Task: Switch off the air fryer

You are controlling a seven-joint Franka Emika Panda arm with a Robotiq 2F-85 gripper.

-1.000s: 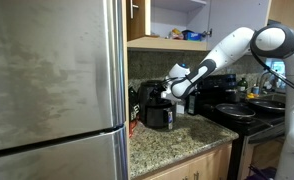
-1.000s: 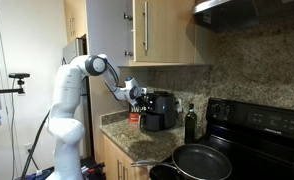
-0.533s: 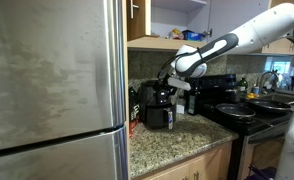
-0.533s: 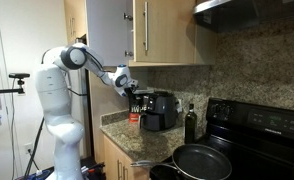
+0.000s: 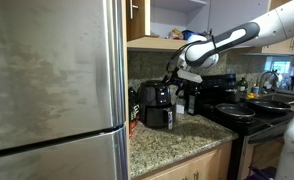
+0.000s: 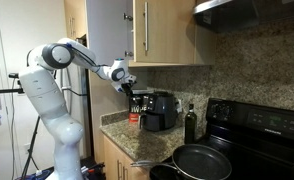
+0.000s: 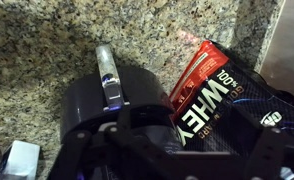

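Note:
The air fryer [image 5: 157, 106] is a squat black rounded appliance on the granite counter, and it also shows in the other exterior view [image 6: 159, 110]. In the wrist view I look down on its round top [image 7: 87, 105], with its silver-topped handle [image 7: 108, 72] pointing up the picture. My gripper [image 5: 173, 78] hangs in the air beside the fryer's top, also seen from the other side [image 6: 128, 87]. In the wrist view its dark fingers [image 7: 157, 135] merge with the black fryer, but they are open. It holds nothing that I can see.
A black whey bag with a red label [image 7: 202, 85] stands right beside the fryer. A steel fridge [image 5: 52, 90] stands along one side. On the other are a dark bottle [image 6: 191, 122], a black stove with pans [image 6: 199, 160] and wall cupboards [image 6: 167, 35] overhead.
The arm's elbow has swung up and away from the counter. The gripper has shifted upward and sideways and is now beside the air fryer. The fryer has not moved.

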